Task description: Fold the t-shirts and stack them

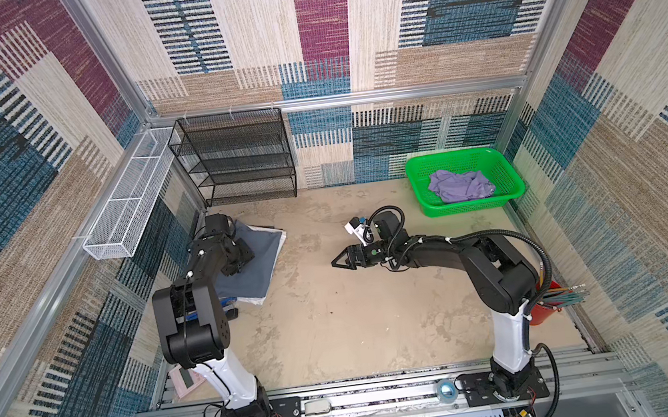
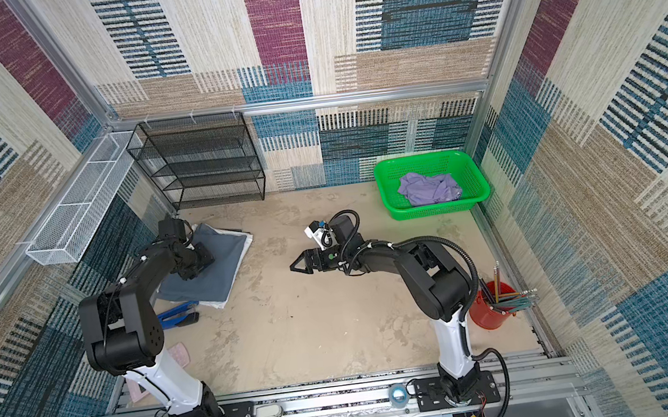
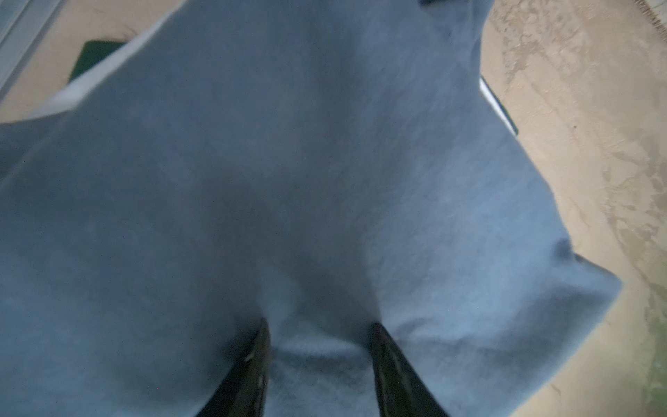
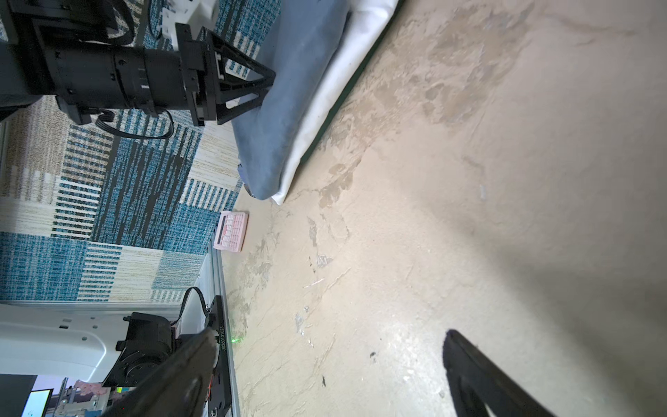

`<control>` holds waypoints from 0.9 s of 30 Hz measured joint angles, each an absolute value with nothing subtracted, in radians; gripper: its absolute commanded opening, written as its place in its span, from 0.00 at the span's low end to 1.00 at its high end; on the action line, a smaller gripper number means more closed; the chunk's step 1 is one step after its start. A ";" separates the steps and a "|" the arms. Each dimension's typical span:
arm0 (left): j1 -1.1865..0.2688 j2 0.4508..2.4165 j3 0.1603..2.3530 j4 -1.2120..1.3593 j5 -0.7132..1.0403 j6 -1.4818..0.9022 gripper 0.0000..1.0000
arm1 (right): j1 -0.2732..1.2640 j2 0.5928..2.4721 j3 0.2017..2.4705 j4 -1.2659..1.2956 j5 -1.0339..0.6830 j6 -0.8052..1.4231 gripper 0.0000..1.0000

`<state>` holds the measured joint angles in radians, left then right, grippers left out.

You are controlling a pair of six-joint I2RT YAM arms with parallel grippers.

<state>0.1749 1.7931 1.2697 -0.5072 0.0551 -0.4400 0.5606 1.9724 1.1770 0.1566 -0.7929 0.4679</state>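
Left gripper [image 3: 320,325] is set astride a blue tee [image 3: 325,162] ridge; grip cannot be told. Right gripper [image 1: 337,260] is spread, empty. Fold could be dragged loose by snagged cloth.

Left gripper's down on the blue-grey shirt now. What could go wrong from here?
1. The left gripper straddles a ridge of the blue-grey shirt; lifting away could snag it and undo the fold.
2. The lavender shirt lies crumpled in the green basket; the right gripper, open over the table, may grab several layers at once.
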 measured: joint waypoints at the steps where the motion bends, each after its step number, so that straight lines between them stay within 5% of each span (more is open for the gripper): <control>1: 0.175 1.806 1.270 -0.506 0.054 -0.440 0.48 | 0.561 1.972 1.173 0.161 -0.793 0.469 0.99; 20: 0.103 2.057 1.604 -0.542 0.110 -0.403 0.48 | 0.561 2.016 1.258 0.142 -0.793 0.466 0.99; 27: 0.070 1.953 1.558 -0.536 0.104 -0.352 0.49 | 0.561 2.008 1.230 0.132 -0.793 0.465 0.99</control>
<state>0.0696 1.9533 1.5581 -0.5358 0.1040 -0.3515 0.5606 2.0075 1.2301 0.1318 -0.7929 0.4652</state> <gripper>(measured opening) 0.487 0.989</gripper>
